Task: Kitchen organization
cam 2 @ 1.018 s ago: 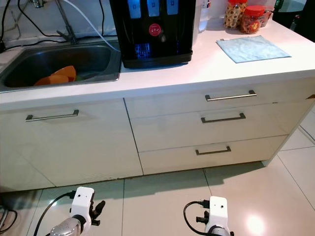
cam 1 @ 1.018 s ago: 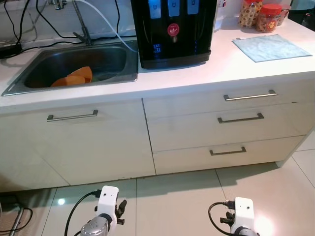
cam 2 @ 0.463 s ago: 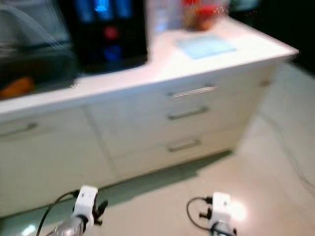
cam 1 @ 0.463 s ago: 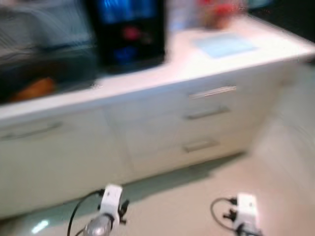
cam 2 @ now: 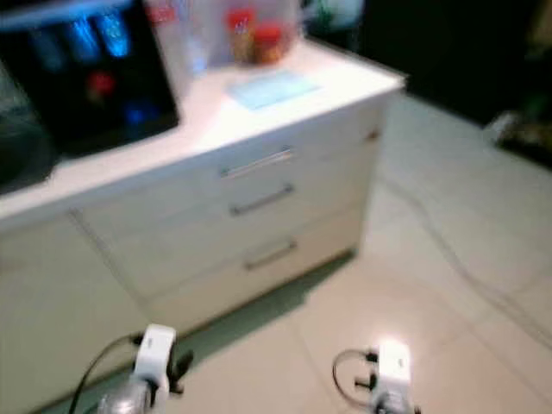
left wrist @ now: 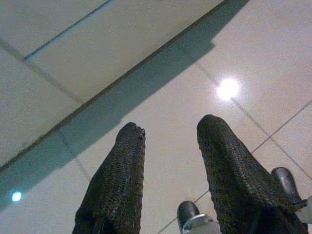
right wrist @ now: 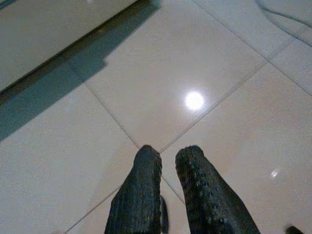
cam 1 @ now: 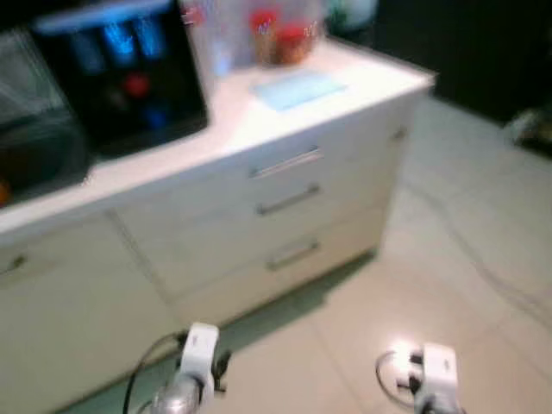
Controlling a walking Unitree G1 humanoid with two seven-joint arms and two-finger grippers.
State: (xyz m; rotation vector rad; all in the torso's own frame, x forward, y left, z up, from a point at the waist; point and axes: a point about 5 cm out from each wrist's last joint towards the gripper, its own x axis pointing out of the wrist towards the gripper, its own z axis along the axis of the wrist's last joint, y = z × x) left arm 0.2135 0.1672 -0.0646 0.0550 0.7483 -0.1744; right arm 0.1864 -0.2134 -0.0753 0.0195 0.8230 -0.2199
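The eye views are blurred. A white counter [cam 1: 250, 121] carries a black water dispenser [cam 1: 121, 78], a light blue cloth [cam 1: 297, 89] and red-lidded jars [cam 1: 280, 39] at the back. Three drawers with metal handles [cam 1: 285, 162] sit under the cloth. Both arms hang low over the tiled floor, well short of the counter, with the left wrist [cam 1: 197, 354] and right wrist [cam 1: 435, 371] at the picture's bottom. In the left wrist view my left gripper [left wrist: 170, 129] stands open above the tiles, nothing between its fingers. My right gripper [right wrist: 169, 152] is partly open and empty above the floor.
The sink [cam 1: 34, 147] lies at the counter's left end. Pale floor tiles [cam 1: 448, 216] spread to the right of the counter's corner, with a thin cable [cam 1: 470, 259] lying across them. A dark opening [cam 1: 483, 52] lies beyond, with a small object [cam 1: 530, 129] at its foot.
The whole picture has swung: the camera has turned right, so the counter and dispenser sit further left and open floor shows on the right. Both arms hang as before.
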